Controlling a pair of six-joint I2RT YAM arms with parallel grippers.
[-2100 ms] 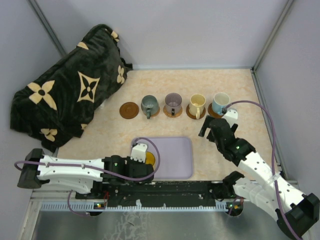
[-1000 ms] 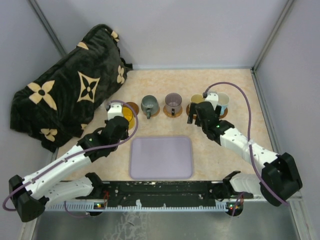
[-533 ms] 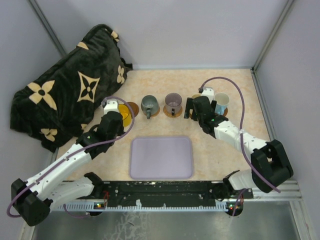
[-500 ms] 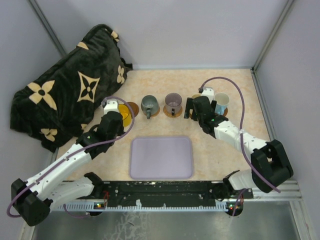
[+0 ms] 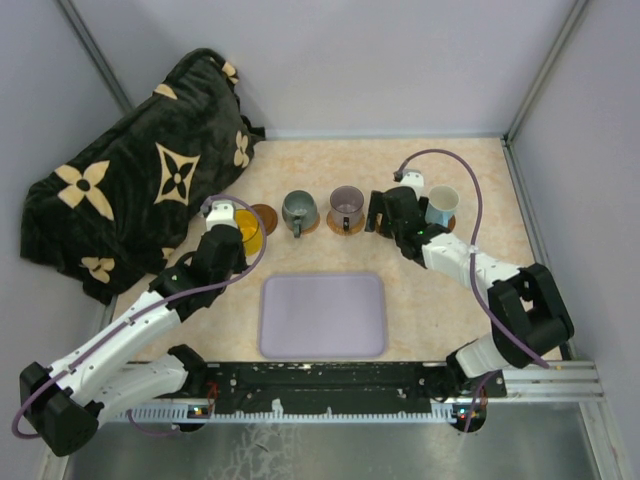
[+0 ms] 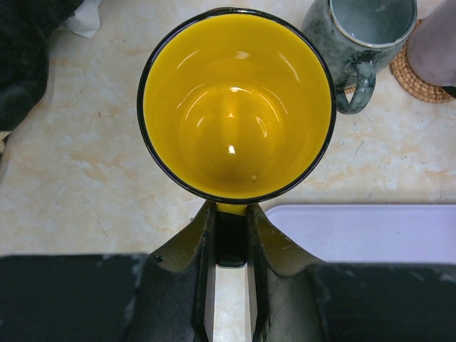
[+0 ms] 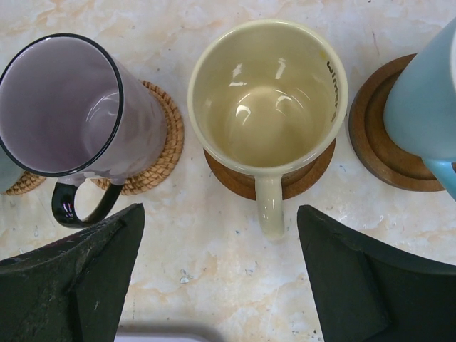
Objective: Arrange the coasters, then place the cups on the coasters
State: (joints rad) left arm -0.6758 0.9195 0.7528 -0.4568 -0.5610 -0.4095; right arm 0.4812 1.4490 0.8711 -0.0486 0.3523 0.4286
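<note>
My left gripper (image 6: 231, 214) is shut on the handle of the yellow cup (image 6: 235, 107), held upright above the table. In the top view the yellow cup (image 5: 250, 230) and left gripper (image 5: 232, 243) hang just near-left of a bare dark brown coaster (image 5: 267, 213). The grey-green cup (image 5: 298, 210), purple cup (image 7: 64, 107), cream cup (image 7: 267, 96) and blue cup (image 7: 427, 92) each stand on a coaster in a row. My right gripper (image 7: 221, 214) is open, with the cream cup's handle (image 7: 271, 206) between its fingers, untouched.
A lavender tray (image 5: 322, 315) lies in the near middle of the table. A dark floral blanket (image 5: 140, 170) is heaped at the far left. The purple cup's coaster (image 7: 160, 142) is woven; the cream and blue cups' coasters are wood.
The left arm has carried the yellow cup off the tray and up to the left end of the row. The right gripper has swung left from the blue cup to the cream cup.
</note>
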